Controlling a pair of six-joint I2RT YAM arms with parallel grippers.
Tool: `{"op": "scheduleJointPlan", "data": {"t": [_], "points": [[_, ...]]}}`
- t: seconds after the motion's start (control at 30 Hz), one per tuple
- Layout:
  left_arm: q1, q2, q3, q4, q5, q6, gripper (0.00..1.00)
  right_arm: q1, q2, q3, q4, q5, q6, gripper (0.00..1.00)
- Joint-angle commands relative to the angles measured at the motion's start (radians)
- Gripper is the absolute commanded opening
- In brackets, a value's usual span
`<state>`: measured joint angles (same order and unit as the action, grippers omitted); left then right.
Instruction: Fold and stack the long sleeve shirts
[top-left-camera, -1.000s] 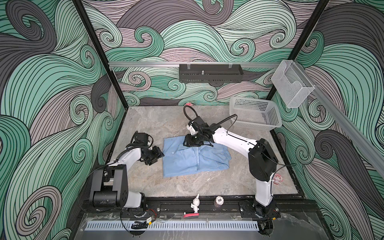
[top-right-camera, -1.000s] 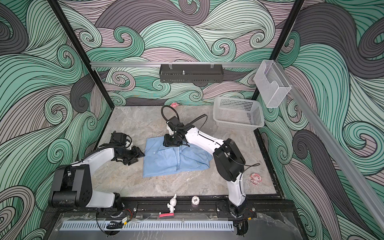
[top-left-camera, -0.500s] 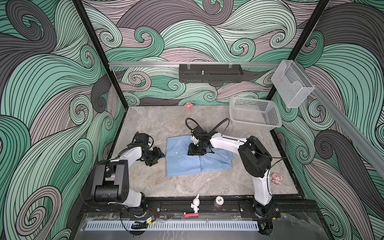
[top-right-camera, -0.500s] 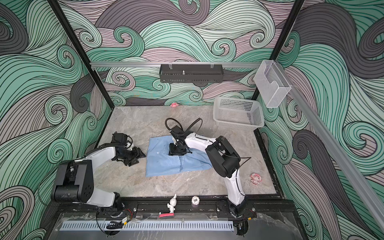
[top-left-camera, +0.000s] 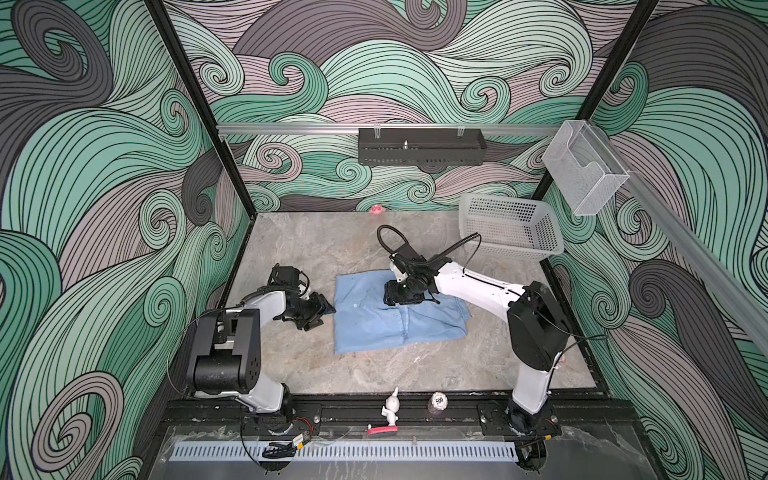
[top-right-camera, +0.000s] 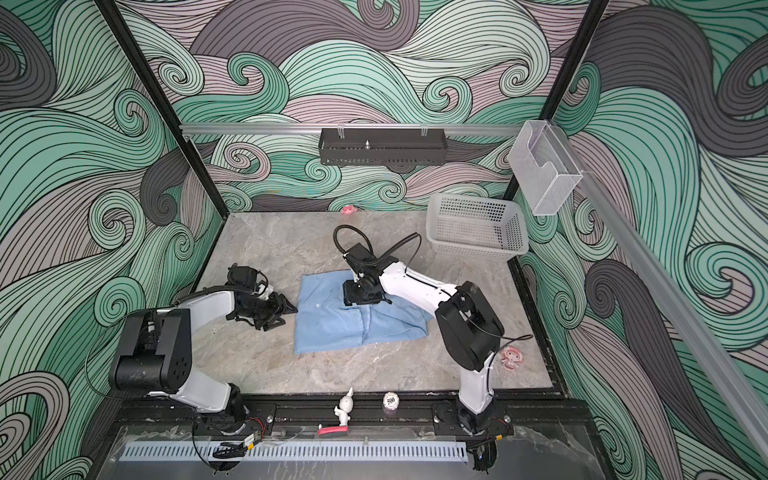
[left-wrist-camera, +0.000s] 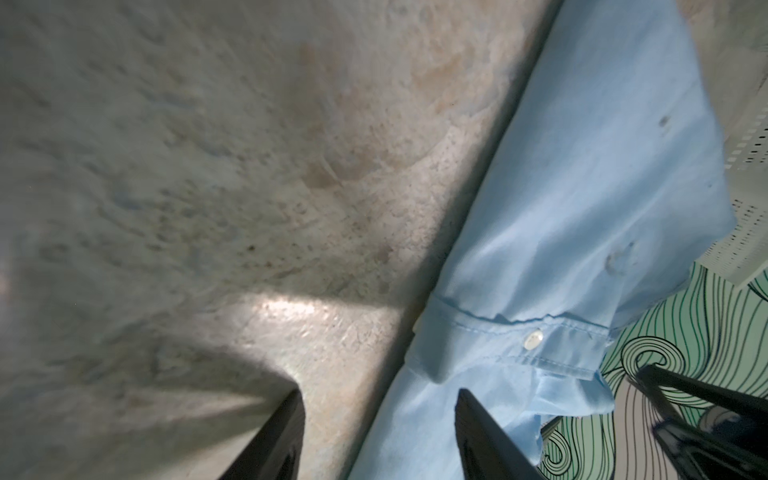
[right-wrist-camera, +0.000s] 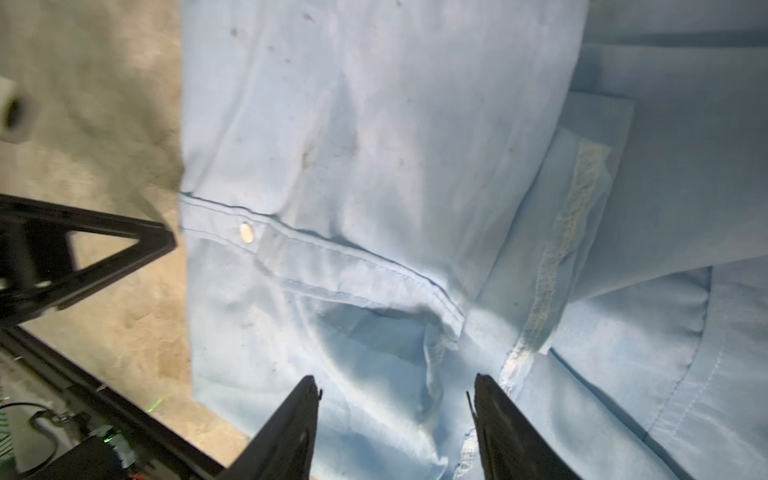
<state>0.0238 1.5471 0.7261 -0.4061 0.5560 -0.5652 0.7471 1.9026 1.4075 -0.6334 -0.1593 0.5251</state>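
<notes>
Toward the front of the table (top-left-camera: 316, 365), the shirt (top-left-camera: 374, 332) was found lying flat in a rough, partly folded rectangle. A stitched band with a button (left-wrist-camera: 532, 338) was seen at its left edge. That edge was straddled by the left gripper (left-wrist-camera: 378, 399), held low with jaws parted and nothing pinched. Farther back, the right gripper (right-wrist-camera: 395, 382) was poised over the cloth's middle, likewise spread and empty. Such thin woven cloth was judged light, limp and apt to slide on stone. A doubled hem or band would be better pinched than a single layer. A basket (top-left-camera: 498, 245) was seen at the far corner.
</notes>
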Motion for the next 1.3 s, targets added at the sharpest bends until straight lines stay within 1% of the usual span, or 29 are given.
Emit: {"op": "scheduleJointPlan", "data": {"t": [0.0,0.1,0.17,0.3,0.37,0.63,0.8,0.9,1.0,1.1,1.13,1.27], "points": [[-0.004,0.029,0.030,0.030,0.031,-0.018,0.60,-0.013,0.088,0.017,-0.060,0.022,-0.018,0.56],[-0.011,0.054,0.030,0.052,0.038,-0.028,0.60,-0.025,0.134,0.021,-0.064,0.020,-0.020,0.50],[-0.020,0.075,0.029,0.066,0.042,-0.036,0.60,-0.035,0.157,0.016,-0.064,0.003,-0.022,0.43],[-0.036,0.115,0.023,0.084,0.004,-0.046,0.58,-0.047,0.184,-0.001,-0.055,-0.025,-0.030,0.29],[-0.046,0.128,0.008,0.115,-0.006,-0.059,0.57,-0.050,0.192,-0.013,-0.045,-0.043,-0.028,0.25],[-0.096,0.188,-0.040,0.216,-0.012,-0.095,0.54,-0.053,0.215,-0.034,-0.021,-0.106,-0.027,0.22],[-0.107,0.185,-0.077,0.258,-0.012,-0.106,0.52,-0.057,0.220,-0.047,-0.001,-0.140,-0.016,0.22],[-0.112,0.174,-0.115,0.316,0.005,-0.130,0.50,-0.058,0.222,-0.048,0.009,-0.163,-0.010,0.21],[-0.117,0.147,-0.145,0.366,0.032,-0.144,0.44,-0.059,0.220,-0.049,0.017,-0.184,-0.005,0.20],[-0.120,0.075,-0.144,0.370,0.052,-0.143,0.33,-0.059,0.217,-0.053,0.038,-0.216,0.013,0.19],[-0.120,0.040,-0.135,0.348,0.053,-0.134,0.29,-0.060,0.214,-0.055,0.050,-0.231,0.022,0.17],[-0.125,-0.094,-0.052,0.173,0.036,-0.059,0.12,-0.057,0.194,-0.075,0.120,-0.274,0.089,0.17]]}}
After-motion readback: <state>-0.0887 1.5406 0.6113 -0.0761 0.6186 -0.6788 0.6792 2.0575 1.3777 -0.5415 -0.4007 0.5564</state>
